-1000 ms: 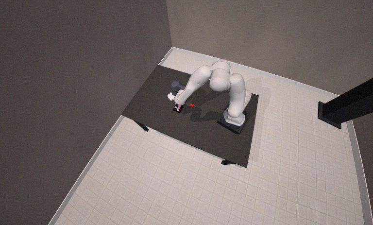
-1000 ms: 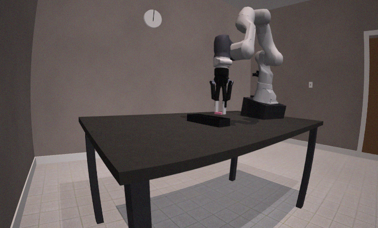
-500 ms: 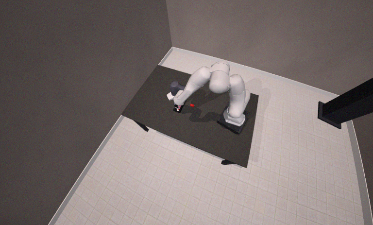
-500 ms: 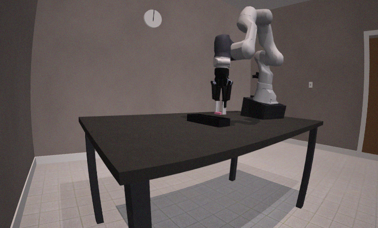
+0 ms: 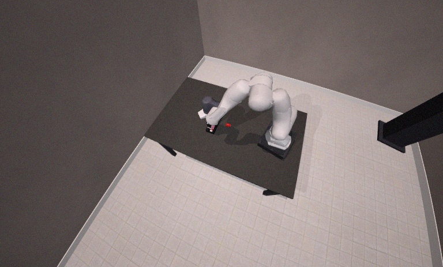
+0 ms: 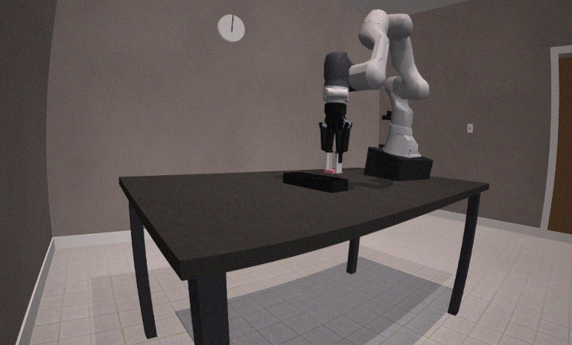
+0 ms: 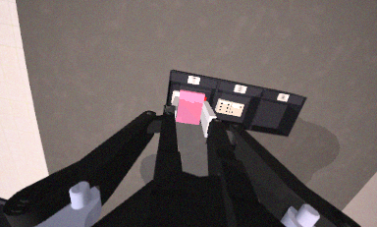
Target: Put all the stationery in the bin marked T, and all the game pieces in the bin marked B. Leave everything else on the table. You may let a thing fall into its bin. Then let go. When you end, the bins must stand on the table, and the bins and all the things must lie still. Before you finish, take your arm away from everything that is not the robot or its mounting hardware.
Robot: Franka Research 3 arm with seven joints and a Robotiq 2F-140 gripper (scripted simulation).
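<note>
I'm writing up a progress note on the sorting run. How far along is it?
Done: a pale domino-like tile already lies in the middle compartment of the black bin row. In hand: the gripper is shut on a pink block, hanging over the row's end compartment; the label letters are too small to read. Left: releasing it, and a small red piece lying on the table.
</note>
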